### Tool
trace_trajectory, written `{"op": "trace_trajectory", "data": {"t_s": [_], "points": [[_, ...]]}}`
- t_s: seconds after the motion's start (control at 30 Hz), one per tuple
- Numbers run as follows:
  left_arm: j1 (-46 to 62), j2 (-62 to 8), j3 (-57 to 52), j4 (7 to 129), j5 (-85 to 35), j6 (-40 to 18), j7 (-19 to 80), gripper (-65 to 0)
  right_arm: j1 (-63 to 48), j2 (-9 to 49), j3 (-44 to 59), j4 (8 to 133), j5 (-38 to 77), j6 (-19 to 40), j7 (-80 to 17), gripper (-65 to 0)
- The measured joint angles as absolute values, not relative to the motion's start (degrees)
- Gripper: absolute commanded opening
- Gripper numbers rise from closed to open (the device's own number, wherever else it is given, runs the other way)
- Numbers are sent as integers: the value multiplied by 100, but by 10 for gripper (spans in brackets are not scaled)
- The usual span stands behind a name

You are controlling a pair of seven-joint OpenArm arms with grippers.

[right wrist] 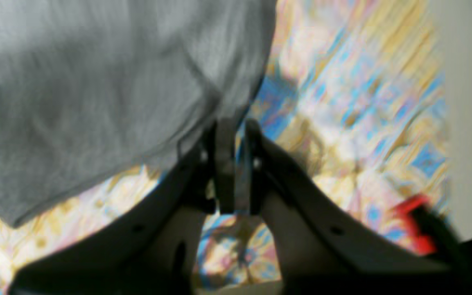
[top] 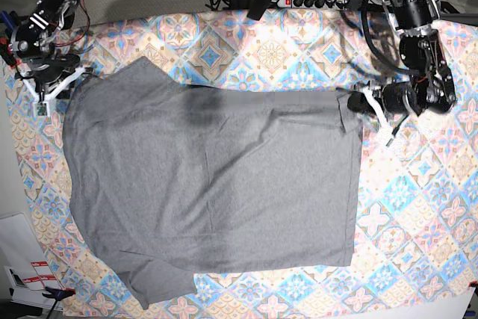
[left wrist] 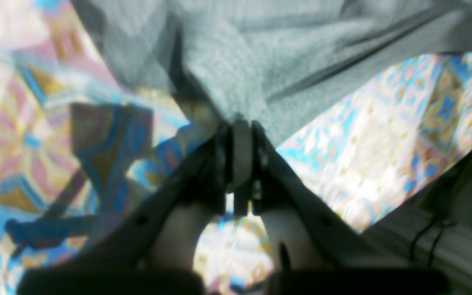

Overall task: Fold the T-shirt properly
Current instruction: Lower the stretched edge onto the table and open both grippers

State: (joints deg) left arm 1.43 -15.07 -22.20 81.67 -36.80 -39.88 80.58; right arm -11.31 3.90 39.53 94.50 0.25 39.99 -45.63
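Tile-patterned tablecloth lies under the grey T-shirt, cables behind.

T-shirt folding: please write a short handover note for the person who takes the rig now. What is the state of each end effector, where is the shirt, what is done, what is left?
Left end effector: shut on the T-shirt, pinching a corner at the base view's right.
Right end effector: closed at the shirt's edge at the base view's left; the blurred view suggests it pinches cloth, but confirm this.
Shirt: spread mostly flat on the patterned tablecloth, some wrinkles, lower left corner bunched.
Done: both upper corners reached.
Left: no neat fold is visible yet; all the folding remains.
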Motion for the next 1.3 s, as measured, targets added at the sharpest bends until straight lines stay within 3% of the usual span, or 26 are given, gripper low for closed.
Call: {"op": "trace_trajectory", "data": {"t_s": [0.13, 0.3, 0.57, 0.73, 1.3], "points": [[762, -1509, -2228, 9000, -3699, -3986, 8077, -650, -1157, 405, 4112, 9452, 16, 4003, -4567, -612], [939, -1509, -2233, 9133, -3697, -3990, 8073, -650, -1131, 408, 4088, 9397, 36, 3988, -4598, -588], [895, -1507, -2237, 9142, -3706, -3990, 8058, -650, -932, 412, 4082, 9258, 54, 3988, -4912, -378], [908, -1507, -2233, 9146, -3712, -3990, 8055, -650, -746, 366, 4091, 8903, 23, 4005, -5006, -292], [893, -1509, -2233, 9150, -3706, -3990, 8058, -650, -412, -19, 4106, 8370, 64, 3988, -4877, -286]]}}
